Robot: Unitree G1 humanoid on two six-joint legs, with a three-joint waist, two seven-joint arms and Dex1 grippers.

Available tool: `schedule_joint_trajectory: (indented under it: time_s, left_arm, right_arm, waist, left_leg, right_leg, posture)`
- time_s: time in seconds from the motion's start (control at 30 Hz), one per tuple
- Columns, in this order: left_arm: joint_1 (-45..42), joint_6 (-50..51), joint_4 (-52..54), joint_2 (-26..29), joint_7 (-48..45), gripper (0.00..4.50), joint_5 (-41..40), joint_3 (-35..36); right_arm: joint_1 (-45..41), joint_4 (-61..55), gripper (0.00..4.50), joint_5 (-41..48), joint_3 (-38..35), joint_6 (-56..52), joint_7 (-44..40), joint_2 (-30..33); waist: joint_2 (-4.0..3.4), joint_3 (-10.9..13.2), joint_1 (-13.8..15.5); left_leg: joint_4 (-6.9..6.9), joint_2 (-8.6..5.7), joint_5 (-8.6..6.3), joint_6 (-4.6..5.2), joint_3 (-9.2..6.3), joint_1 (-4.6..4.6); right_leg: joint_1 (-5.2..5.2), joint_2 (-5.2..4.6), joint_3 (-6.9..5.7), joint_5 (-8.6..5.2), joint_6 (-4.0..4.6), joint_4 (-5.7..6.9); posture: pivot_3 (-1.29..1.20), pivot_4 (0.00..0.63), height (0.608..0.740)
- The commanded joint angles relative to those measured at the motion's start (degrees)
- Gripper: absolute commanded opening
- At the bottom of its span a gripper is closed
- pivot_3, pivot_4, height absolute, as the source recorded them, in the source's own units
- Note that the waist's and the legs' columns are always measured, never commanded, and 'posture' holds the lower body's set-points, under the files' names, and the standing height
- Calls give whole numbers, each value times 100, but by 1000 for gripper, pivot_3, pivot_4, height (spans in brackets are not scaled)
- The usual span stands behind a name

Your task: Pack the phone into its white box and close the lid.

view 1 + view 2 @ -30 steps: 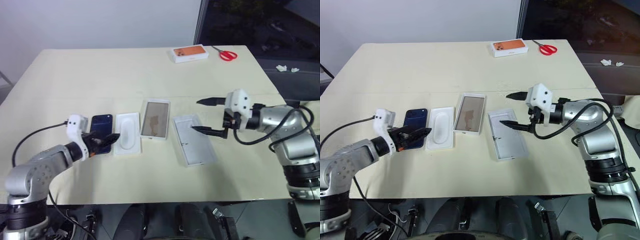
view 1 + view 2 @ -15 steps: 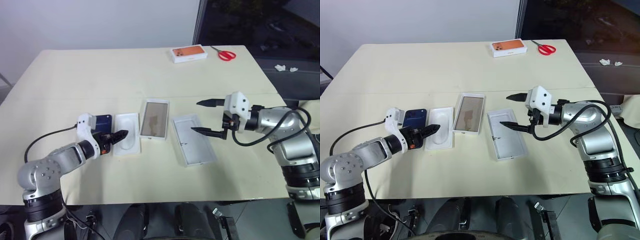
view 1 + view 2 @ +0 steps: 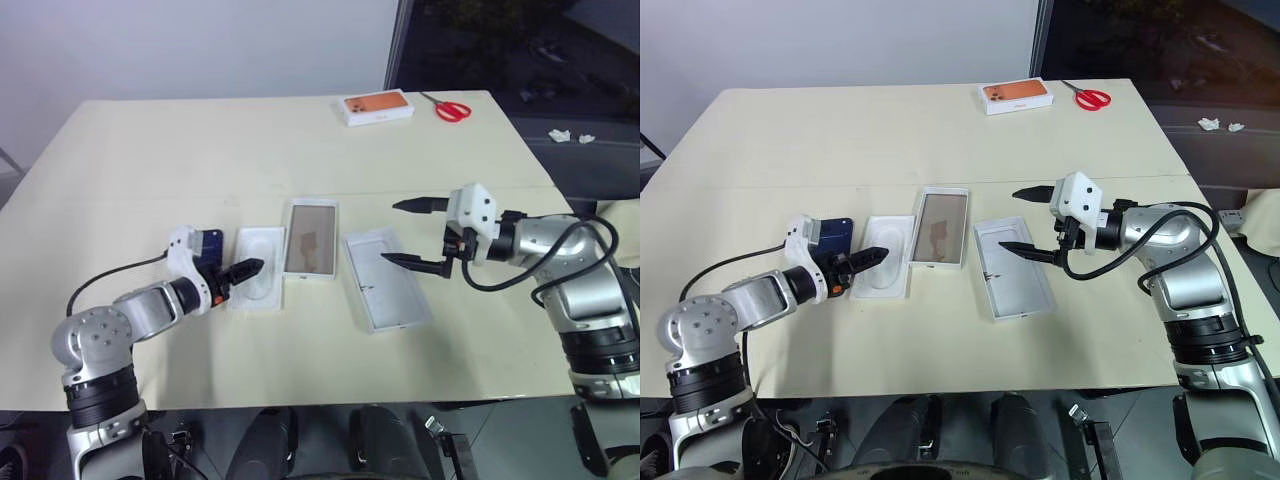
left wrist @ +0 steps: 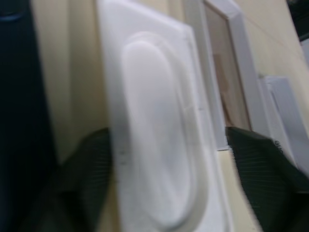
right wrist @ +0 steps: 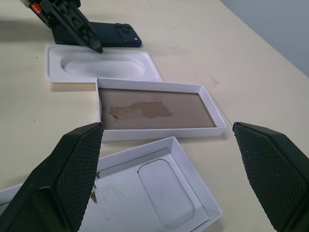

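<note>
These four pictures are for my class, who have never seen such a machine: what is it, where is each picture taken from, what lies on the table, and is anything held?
It is a two-armed robot, each arm ending in a gripper of two black fingers. Two pictures look down from its head; the other two come from cameras on its wrists, looking along the fingers. On the cream table lie, in a row, a dark blue phone, a white insert with an oval recess, a shallow white box with a tan floor, and its lid, open side up. At the far edge sit an orange-topped box and red scissors. The left gripper hovers over the insert; the right gripper hangs open over the lid. Nothing is held.
</note>
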State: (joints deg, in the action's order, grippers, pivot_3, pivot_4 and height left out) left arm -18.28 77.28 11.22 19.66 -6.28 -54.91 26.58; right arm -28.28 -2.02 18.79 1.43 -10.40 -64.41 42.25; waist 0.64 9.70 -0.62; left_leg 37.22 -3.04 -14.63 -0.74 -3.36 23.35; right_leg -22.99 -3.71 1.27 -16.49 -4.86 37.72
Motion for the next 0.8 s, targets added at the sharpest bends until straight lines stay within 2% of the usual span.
schedule_joint_trajectory:
  time_s: [0.03, 0.37, 0.47, 0.5, 0.53, 0.8]
  left_arm:
    - [51, 66, 34, 71, 17, 1688, -55, 120]
    - [149, 19, -64, 61, 46, 1688, -91, 275]
    - [217, -17, -120, 43, 29, 820, -87, 287]
    - [240, -21, -137, 38, 27, 324, -95, 288]
    - [253, -12, -154, 9, 52, 50, -131, 322]
    - [279, 17, -218, 42, 86, 50, -256, 406]
  right_arm:
    - [-67, -125, 4500, 39, -132, 73, 37, 5]
    - [-71, -150, 4500, 26, -122, 59, 54, 8]
    - [-82, -192, 4500, 31, -113, 39, 64, 7]
    - [-85, -204, 4500, 31, -110, 36, 67, 9]
    - [-84, -221, 4500, 38, -111, 26, 69, 12]
    - [-103, -297, 4500, 60, -121, -39, 81, 30]
  waist:
    - [1, 0, 2]
    - [1, 1, 0]
    - [1, 0, -2]
    - [1, 0, 1]
    - [1, 0, 2]
    - [1, 0, -4]
  left_leg:
    - [0, 0, 0, 0, 0, 0]
    - [-1, 0, 0, -1, 0, 1]
    - [-1, 0, 0, -1, 0, 1]
    - [-1, 0, 1, -1, 0, 1]
    - [-1, 0, 1, -1, 0, 1]
    - [-2, 0, 0, -1, 0, 0]
  right_leg:
    - [0, 0, 0, 0, 0, 0]
    - [-1, -1, 0, 0, 0, 0]
    - [-1, -1, 0, 0, 0, 0]
    - [-1, -1, 1, 0, 0, 0]
    - [-1, -1, 0, 0, 0, 0]
    - [-1, -1, 1, 0, 0, 0]
  posture:
    - [0, 150, 740]
    - [0, 150, 740]
    - [0, 150, 740]
    - [0, 150, 740]
    - [0, 150, 740]
    - [0, 150, 740]
